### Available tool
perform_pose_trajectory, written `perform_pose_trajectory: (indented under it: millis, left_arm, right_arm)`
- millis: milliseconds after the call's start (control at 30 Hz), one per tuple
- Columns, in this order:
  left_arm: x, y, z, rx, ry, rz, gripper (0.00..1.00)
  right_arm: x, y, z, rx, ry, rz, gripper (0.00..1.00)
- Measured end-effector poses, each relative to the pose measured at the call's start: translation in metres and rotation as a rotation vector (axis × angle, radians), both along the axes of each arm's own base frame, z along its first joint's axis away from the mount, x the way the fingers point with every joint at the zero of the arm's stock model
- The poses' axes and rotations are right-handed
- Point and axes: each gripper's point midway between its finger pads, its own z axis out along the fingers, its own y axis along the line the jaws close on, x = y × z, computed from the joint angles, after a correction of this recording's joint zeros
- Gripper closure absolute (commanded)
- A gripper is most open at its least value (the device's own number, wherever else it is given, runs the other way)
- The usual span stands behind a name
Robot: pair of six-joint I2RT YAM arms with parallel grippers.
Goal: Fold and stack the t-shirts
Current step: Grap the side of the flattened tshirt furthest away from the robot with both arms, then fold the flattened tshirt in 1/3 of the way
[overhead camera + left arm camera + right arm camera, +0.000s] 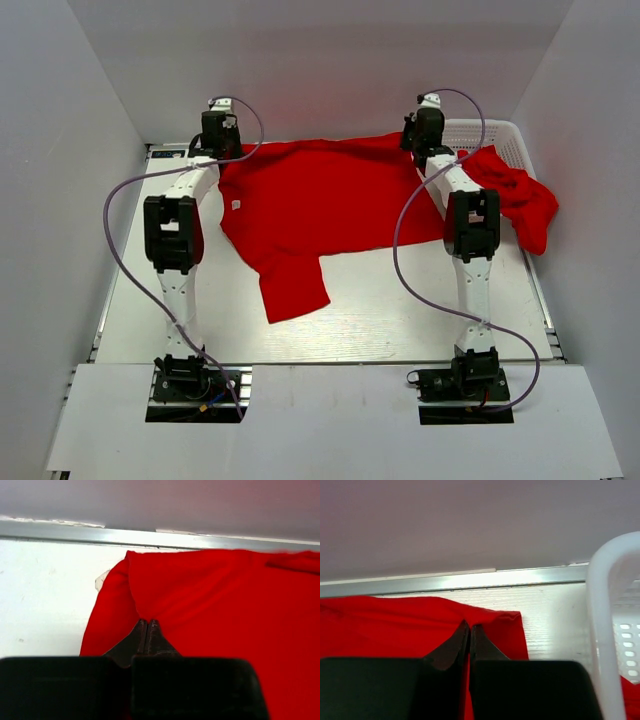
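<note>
Two pinch grips: left gripper (148,624) and right gripper (470,627) clenched on far corners of t-shirt (320,205), cloth stretched flat between them and toward the robot, presumably for folding; basket (602,605) just beside right gripper.

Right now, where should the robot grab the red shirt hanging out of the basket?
Probably the loose bunch of the draped t-shirt lying outside the basket, pinched from above on its near side. That part is clear of the basket's walls, and its raised folds look easy to pinch.
</note>
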Motion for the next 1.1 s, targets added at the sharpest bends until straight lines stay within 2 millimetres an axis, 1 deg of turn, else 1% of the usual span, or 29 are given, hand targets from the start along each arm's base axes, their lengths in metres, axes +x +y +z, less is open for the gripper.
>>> perform_pose_trajectory:
  millis: [200, 333, 400, 533, 633, 733, 800, 900, 967, 1033, 1100]
  left_arm:
    - [-0.027, 0.001, 0.021, -0.028, 0.013, 0.014, 1.0]
    - [-0.039, 0.0, 0.028, -0.038, 0.026, 0.02, 1.0]
    - [-0.045, 0.0, 0.026, -0.049, 0.046, 0.027, 1.0]
    - [-0.063, 0.0, 0.014, -0.067, 0.109, 0.04, 1.0]
    - [-0.079, -0.003, 0.003, -0.085, 0.169, 0.038, 1.0]
    - [-0.089, -0.007, 0.003, -0.104, 0.206, 0.025, 1.0]
    - [-0.094, -0.01, 0.01, -0.114, 0.21, 0.015, 1.0]
    - [-0.1, -0.013, 0.025, -0.125, 0.194, 0.003, 1.0]
    - [-0.11, -0.015, 0.031, -0.135, 0.19, 0.0, 1.0]
    - [-0.12, -0.015, 0.028, -0.145, 0.205, 0.001, 1.0]
    - [-0.13, -0.017, 0.018, -0.155, 0.235, 0.0, 1.0]
  right_arm:
    - [-0.001, -0.009, 0.001, -0.038, 0.004, 0.013, 1.0]
    - [-0.004, -0.013, 0.01, -0.063, 0.005, 0.02, 1.0]
    - [-0.006, -0.014, 0.017, -0.069, 0.003, 0.025, 1.0]
    - [-0.009, -0.019, 0.034, -0.074, -0.008, 0.036, 1.0]
    - [-0.013, -0.023, 0.039, -0.077, -0.001, 0.045, 1.0]
    - [-0.017, -0.024, 0.038, -0.079, 0.022, 0.056, 1.0]
    - [-0.021, -0.025, 0.035, -0.08, 0.037, 0.062, 1.0]
    - [-0.028, -0.026, 0.029, -0.083, 0.066, 0.066, 1.0]
    - [-0.031, -0.026, 0.026, -0.084, 0.079, 0.067, 1.0]
    - [-0.034, -0.027, 0.023, -0.085, 0.094, 0.068, 1.0]
    - [-0.037, -0.027, 0.02, -0.085, 0.109, 0.069, 1.0]
